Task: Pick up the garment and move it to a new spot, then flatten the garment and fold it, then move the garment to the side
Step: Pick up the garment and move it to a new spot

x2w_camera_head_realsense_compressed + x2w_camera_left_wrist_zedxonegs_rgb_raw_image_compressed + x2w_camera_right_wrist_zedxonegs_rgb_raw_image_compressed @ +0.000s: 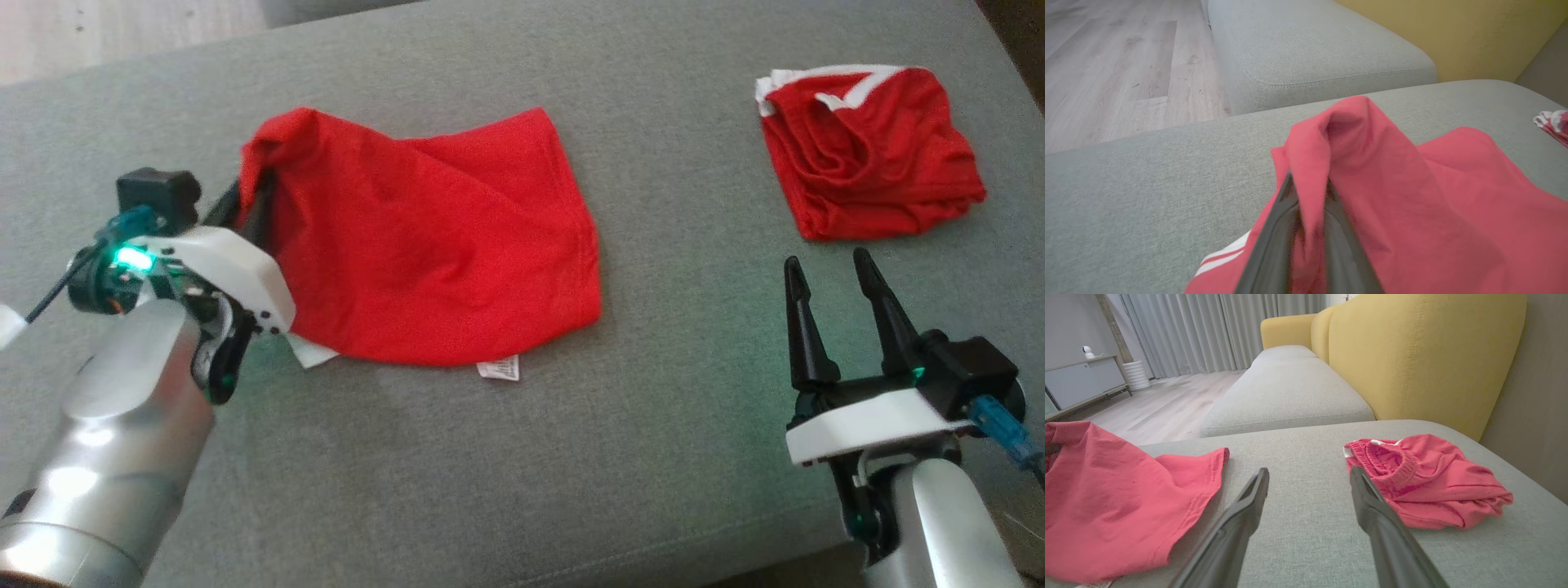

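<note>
Head view: left gripper (pixel 249 208) clamped on garment's (pixel 433 245) left edge, holding it raised; rest lies on sofa (pixel 653 367), centre-left. Right gripper (pixel 829 273) open, near right, just short of second garment (pixel 869 155).

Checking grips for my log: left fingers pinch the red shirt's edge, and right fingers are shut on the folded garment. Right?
Not quite. The right fingers stand open and empty, short of the folded garment, as the right wrist view shows. The rest holds.
</note>
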